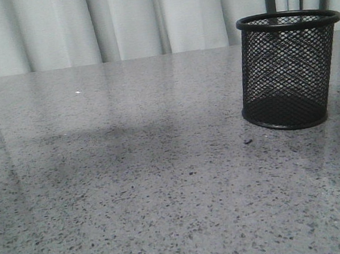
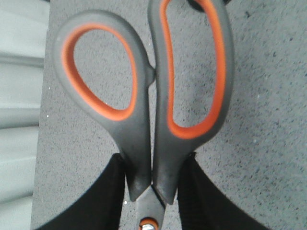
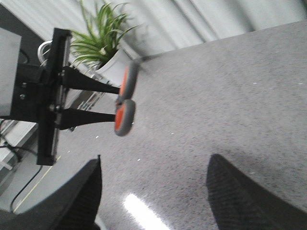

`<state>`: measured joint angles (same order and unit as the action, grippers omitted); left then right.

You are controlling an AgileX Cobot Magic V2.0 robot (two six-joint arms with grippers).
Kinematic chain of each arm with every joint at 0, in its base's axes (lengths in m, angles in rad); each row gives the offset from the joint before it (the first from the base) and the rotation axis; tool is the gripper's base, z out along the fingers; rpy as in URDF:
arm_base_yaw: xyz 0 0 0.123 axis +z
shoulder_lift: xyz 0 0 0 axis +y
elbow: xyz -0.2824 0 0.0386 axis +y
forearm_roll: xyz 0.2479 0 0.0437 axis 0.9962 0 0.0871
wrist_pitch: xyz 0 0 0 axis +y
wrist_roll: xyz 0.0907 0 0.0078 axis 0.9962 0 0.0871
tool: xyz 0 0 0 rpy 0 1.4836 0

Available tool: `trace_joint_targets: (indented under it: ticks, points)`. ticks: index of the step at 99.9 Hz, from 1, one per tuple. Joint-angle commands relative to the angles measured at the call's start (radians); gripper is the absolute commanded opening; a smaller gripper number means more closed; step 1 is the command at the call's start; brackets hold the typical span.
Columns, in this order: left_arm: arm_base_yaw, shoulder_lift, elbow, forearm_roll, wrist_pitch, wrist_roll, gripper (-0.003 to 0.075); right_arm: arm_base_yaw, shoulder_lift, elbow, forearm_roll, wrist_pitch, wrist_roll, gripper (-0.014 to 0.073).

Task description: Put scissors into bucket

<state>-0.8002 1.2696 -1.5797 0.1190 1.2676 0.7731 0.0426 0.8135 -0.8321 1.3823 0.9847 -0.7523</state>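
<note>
The bucket (image 1: 291, 70), a black wire-mesh cup, stands upright on the grey table at the right in the front view; it looks empty. No gripper and no scissors show in that view. My left gripper (image 2: 154, 164) is shut on the scissors (image 2: 144, 96), clamping the grey handle necks just above the pivot, with the orange-lined loops pointing away from the wrist. In the right wrist view the left gripper (image 3: 116, 103) holds the scissors (image 3: 124, 112) edge-on above the table. My right gripper (image 3: 156, 165) is open and empty over bare table.
The speckled grey table (image 1: 134, 188) runs back to pale curtains (image 1: 142, 11). A potted green plant (image 3: 103, 33) stands beyond the table edge behind the left arm. The table's edge shows beside the scissors (image 2: 45, 143).
</note>
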Motion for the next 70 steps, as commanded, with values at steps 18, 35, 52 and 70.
trace_joint_targets:
  ticks: [18,35,52,70]
  points:
    - [-0.123,0.013,-0.073,0.047,-0.073,-0.096,-0.002,0.005,0.062,-0.135,0.078,0.037,-0.024,0.0423]
    - [-0.174,0.022,-0.09,0.061,-0.149,-0.156,-0.002,0.005,0.091,-0.157,0.078,0.055,-0.024,0.0423]
    - [-0.213,0.058,-0.11,0.081,-0.162,-0.193,-0.002,0.005,0.114,-0.158,0.079,0.062,-0.031,0.0423]
    - [-0.258,0.114,-0.159,0.094,-0.167,-0.195,-0.002,0.005,0.116,-0.158,0.079,0.071,-0.04,0.0423]
